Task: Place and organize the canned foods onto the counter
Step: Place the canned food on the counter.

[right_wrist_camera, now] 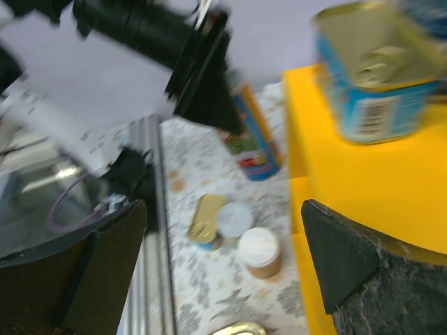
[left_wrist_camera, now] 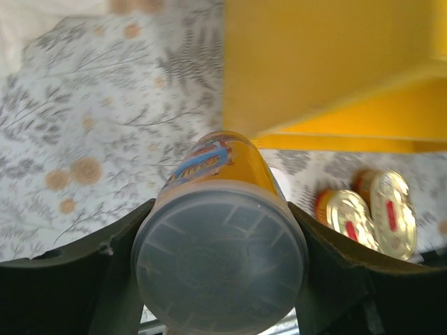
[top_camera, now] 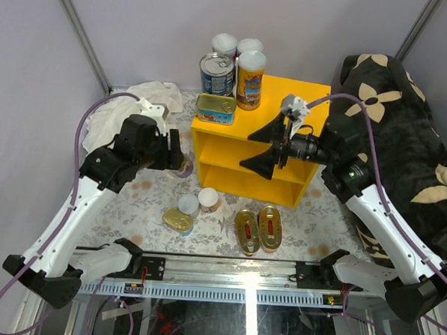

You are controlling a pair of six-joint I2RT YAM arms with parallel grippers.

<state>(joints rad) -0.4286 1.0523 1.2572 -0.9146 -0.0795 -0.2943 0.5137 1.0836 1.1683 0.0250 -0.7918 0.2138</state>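
Observation:
My left gripper (top_camera: 176, 160) is shut on a tall yellow-labelled can (top_camera: 185, 168) with a white lid, left of the yellow counter (top_camera: 287, 103). In the left wrist view the can (left_wrist_camera: 220, 262) fills the gap between both fingers. On the counter top stand a blue-labelled steel can (top_camera: 217, 74), an orange tall can (top_camera: 250, 80), two white-lidded cans (top_camera: 225, 44) behind, and a rectangular tin (top_camera: 215, 108). My right gripper (top_camera: 273, 148) is open and empty in front of the counter's shelves; the right wrist view shows its gripper (right_wrist_camera: 223, 272) wide apart.
On the floral floor lie two small white-lidded cans (top_camera: 189, 205) (top_camera: 209, 200), a flat gold tin (top_camera: 177, 221) and two gold oval tins (top_camera: 246, 231) (top_camera: 270, 228). A crumpled white cloth (top_camera: 148, 100) lies at back left. A dark floral cushion (top_camera: 409, 125) is at right.

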